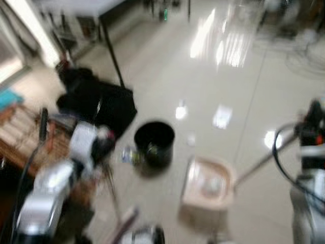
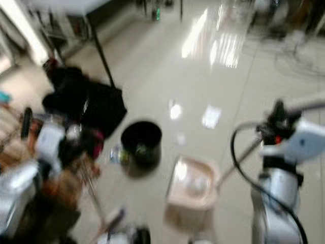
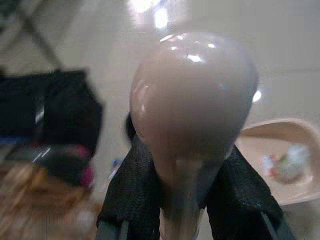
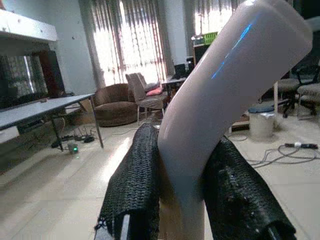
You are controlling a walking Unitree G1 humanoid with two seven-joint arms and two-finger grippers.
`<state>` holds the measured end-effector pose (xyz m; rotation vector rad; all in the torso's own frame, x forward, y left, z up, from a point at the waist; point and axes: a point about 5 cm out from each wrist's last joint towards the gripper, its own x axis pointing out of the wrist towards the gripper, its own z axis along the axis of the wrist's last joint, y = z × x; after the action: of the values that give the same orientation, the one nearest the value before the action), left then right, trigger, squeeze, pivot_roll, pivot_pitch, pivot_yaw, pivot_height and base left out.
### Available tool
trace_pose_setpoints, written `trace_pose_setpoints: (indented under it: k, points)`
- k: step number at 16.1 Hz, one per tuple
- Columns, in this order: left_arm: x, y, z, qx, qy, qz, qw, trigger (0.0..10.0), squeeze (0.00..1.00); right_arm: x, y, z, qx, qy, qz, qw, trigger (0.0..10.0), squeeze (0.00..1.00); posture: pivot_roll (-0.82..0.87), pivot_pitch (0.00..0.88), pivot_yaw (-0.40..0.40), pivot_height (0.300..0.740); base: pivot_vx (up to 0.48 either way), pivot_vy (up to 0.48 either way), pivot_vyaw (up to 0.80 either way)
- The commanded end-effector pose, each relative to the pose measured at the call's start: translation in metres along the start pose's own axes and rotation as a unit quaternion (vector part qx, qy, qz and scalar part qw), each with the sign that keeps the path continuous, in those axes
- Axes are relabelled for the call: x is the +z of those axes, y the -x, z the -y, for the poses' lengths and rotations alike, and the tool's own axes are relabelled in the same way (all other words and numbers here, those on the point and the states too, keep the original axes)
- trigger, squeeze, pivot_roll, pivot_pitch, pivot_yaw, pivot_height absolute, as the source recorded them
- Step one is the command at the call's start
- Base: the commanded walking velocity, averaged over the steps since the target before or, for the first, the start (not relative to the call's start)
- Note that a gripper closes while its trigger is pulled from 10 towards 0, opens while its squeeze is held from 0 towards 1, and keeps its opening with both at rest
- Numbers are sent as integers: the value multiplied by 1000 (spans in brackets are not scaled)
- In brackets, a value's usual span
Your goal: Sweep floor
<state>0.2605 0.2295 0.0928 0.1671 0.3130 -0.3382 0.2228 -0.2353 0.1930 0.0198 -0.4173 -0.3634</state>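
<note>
A glossy beige broom handle (image 3: 192,115) with a rounded knob is clamped by the left gripper (image 3: 187,200), at 8 o'clock. A smooth dustpan handle (image 4: 225,95) is clamped by the right gripper (image 4: 187,200); its one beige dustpan (image 1: 208,189) is held above polished tile at 5 o'clock, beside one round black bin (image 1: 154,143).

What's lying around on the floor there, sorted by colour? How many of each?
Black: 2, a round black bin and a black fabric bag.
White: 2, scraps of paper.
Mixed colours: 1, a wrapper.
Total: at least 5.
</note>
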Motion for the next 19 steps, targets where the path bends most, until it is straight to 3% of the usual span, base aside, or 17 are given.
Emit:
trace_pose_setpoints:
  k: [1,6,11,19]
  points:
    - [3,3,-8,33,-21,6,999,10000,0,16,-3,2,3,-5,27,1000,10000,0,-41,143,134,740,0,0,0]
    - [1,-5,12,45,10,27,999,10000,0,26,-14,-5,28,-28,-11,999,10000,0,-50,125,111,740,0,0,0]
    - [-3,-6,25,46,-6,33,998,10000,0,40,-27,-20,75,-40,-39,996,10000,0,-70,115,50,740,0,0,0]
    - [18,-14,28,66,-11,86,994,10000,0,69,-56,-42,135,-56,-50,988,10000,0,-128,121,-100,740,0,0,0]
